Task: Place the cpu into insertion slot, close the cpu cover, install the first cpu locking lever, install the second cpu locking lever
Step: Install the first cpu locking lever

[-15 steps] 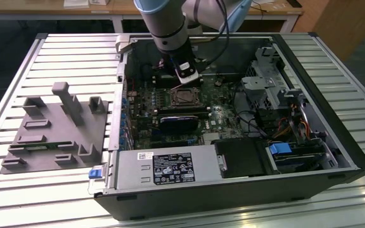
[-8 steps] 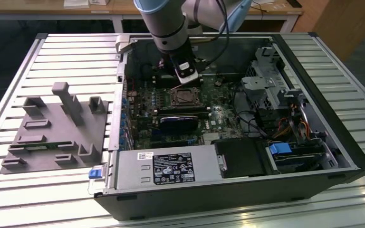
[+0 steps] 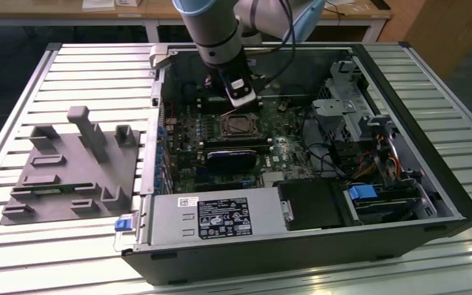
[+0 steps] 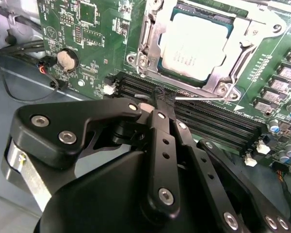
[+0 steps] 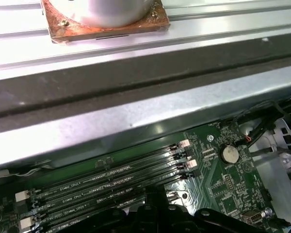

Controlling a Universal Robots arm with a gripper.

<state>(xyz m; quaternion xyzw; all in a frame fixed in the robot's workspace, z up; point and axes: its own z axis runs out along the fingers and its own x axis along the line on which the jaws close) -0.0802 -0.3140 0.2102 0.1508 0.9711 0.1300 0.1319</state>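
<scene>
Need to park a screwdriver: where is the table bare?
Bare slats of the table lie in front of the grey fixture and beside the computer case on the exterior view's right. Inside the case it is crowded.

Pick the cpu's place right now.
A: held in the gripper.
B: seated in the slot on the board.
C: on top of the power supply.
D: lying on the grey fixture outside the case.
B: in the second wrist view the cpu sits flat in the slot, with the cover framing its edges.
</scene>
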